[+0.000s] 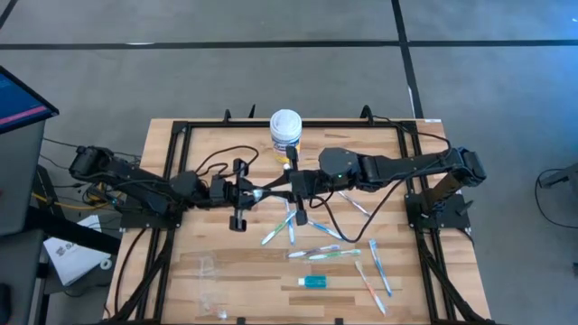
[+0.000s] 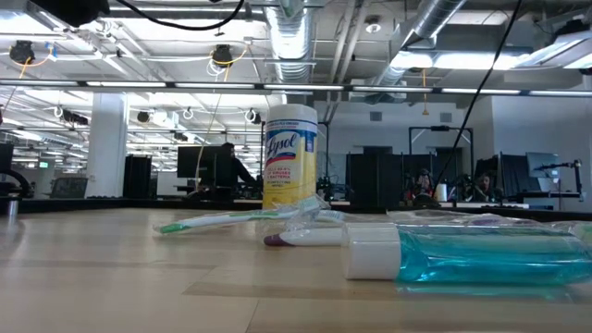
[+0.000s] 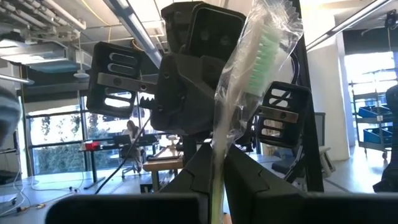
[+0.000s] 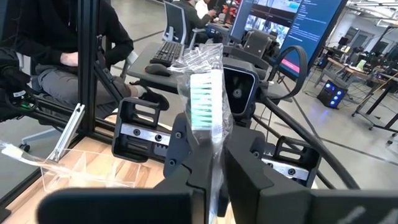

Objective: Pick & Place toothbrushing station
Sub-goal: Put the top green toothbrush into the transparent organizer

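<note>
1. High view: we are mid-handover at table centre; the wrapped toothbrush (image 3: 249, 81) sits clenched in the left gripper (image 1: 256, 192).
2. At its 3 o'clock, the right gripper (image 1: 293, 185) should release fully; we cannot tell yet.

We see a white and yellow cylindrical wipes canister (image 1: 285, 130) standing upright at the far edge of the light wooden table (image 1: 181, 271). A clear plastic tray (image 1: 209, 282) lies near the front-left corner.
</note>
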Available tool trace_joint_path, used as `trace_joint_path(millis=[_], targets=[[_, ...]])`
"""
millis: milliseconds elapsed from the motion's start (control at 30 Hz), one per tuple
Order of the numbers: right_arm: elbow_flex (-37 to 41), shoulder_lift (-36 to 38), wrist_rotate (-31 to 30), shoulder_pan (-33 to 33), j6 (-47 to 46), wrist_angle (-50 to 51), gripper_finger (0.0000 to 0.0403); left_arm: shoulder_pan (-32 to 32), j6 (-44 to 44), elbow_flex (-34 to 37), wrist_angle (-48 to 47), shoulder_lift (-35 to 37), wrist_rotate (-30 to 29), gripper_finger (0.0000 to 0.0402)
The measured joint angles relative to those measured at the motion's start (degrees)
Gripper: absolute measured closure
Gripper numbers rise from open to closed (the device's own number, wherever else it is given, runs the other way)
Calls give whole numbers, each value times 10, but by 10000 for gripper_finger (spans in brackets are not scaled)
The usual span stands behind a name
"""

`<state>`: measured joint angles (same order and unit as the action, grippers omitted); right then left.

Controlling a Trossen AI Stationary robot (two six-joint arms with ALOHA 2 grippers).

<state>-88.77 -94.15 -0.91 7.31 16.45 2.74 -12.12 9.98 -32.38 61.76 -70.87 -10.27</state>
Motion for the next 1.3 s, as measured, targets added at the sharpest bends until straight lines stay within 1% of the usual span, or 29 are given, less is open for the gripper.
trace_joint_path(millis=[167,300,500,600,733,933,1000,1167,1300], targets=[[0,0,1,0,0,3,340,-16,1,0,-12,5,-13,386],[0,0,-1,5,0,5,326,-25,0,16,-36,24,-34,390],[0,2,-1,4,0,26,311,-52,-15,54,-55,82,-34,388],[0,2,11,5,0,30,306,-65,-17,72,-79,116,-34,388],[0,2,13,5,-3,41,300,-83,-50,90,-118,166,-35,388],[0,2,13,5,-15,70,300,-119,-104,100,-208,220,-34,387],[0,2,13,5,-15,83,300,-132,-116,100,-242,232,-34,387],[0,2,13,5,-15,94,300,-170,-135,100,-289,250,-31,387],[0,2,13,5,-19,94,300,-200,-144,100,-309,256,0,386]])
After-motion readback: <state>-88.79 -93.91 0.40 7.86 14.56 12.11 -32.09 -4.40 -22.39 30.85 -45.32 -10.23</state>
